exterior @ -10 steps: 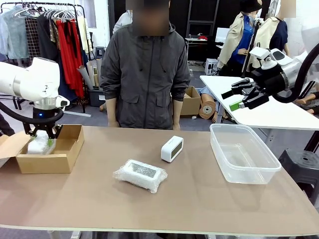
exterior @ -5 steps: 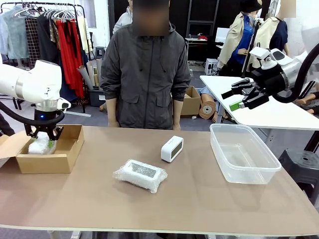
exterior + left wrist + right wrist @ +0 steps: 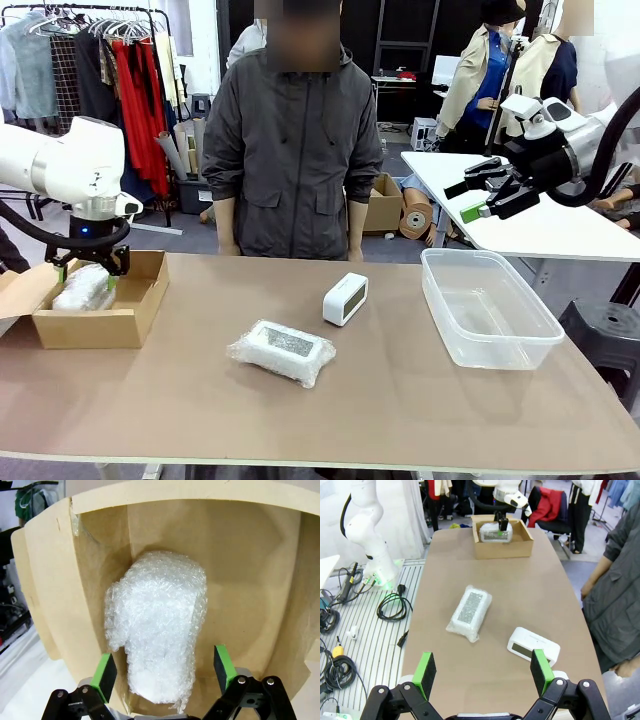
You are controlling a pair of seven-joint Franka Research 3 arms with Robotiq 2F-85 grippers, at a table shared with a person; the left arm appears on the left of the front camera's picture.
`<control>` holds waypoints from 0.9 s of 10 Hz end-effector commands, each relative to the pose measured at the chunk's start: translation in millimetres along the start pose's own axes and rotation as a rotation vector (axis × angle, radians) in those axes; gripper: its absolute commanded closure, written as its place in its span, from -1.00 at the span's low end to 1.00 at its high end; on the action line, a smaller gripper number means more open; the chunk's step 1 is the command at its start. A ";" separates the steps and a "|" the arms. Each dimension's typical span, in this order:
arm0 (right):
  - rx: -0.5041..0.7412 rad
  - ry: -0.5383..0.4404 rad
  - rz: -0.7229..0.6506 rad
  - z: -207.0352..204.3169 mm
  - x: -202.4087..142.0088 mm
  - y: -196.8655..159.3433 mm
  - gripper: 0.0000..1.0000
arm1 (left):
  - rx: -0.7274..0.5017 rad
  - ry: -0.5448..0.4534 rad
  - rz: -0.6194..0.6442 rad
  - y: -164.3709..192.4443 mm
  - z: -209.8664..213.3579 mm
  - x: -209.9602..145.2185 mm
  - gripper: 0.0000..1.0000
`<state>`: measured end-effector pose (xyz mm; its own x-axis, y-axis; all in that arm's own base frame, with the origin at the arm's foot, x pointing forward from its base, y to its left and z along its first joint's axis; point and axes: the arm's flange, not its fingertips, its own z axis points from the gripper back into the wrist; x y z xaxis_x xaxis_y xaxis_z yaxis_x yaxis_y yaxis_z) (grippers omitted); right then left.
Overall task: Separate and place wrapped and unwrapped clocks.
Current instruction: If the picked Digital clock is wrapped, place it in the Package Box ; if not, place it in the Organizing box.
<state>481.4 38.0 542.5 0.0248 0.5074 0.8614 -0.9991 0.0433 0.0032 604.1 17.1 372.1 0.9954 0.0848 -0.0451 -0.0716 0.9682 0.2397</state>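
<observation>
One wrapped clock (image 3: 157, 640) lies in the box (image 3: 250, 570), seemingly ungripped.

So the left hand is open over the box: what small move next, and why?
Probably lift the left hand straight up out of the cardboard box: its pads stand apart beside the rounder wrapped bundle, which lies on the box floor, and the flat wrapped bundle waits on the table.

A clothes rack (image 3: 90, 60) stands far left, a white table (image 3: 560, 230) far right, a cardboard box (image 3: 385, 203) on the floor between.
</observation>
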 end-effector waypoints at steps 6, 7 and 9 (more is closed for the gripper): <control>0.001 -0.007 0.005 0.4 1.9 0.2 -1.00 | -0.081 -0.042 -0.060 12.8 44.9 -27.6 -1.00; 0.001 -0.007 0.005 0.4 1.9 0.2 -1.00 | -0.082 -0.039 -0.051 13.3 47.3 -28.2 -1.00; 0.001 -0.007 0.005 0.4 1.9 0.2 -1.00 | -0.056 -0.052 -0.034 8.3 46.0 -18.4 -1.00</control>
<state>481.4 38.0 542.4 0.0249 0.5074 0.8614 -0.9991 0.0432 0.0034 585.9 12.3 421.9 0.9993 0.0360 -0.0061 -0.0344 0.9837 0.1763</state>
